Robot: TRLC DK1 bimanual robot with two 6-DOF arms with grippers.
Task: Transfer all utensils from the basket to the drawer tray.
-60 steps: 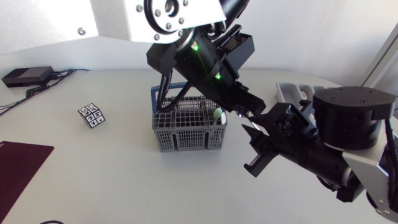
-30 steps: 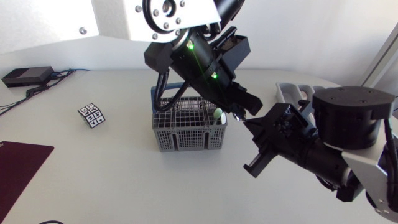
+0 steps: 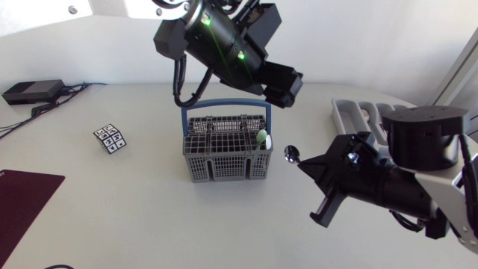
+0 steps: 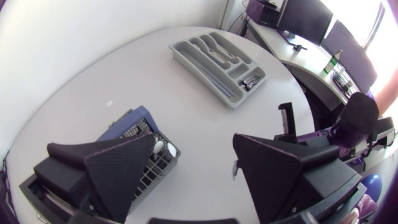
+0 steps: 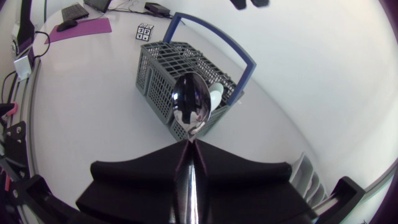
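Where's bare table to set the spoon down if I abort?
Widest free patch: on the basket's near side, between the mat and the right arm. Another lies between the cube and the basket. Crowded: between basket and tray, where the held spoon hangs, with the left arm above the basket.

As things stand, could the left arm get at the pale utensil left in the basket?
Probably yes: the left gripper hangs open above the basket, and the pale utensil sticks up at its rim, uncovered, though close to the handle.
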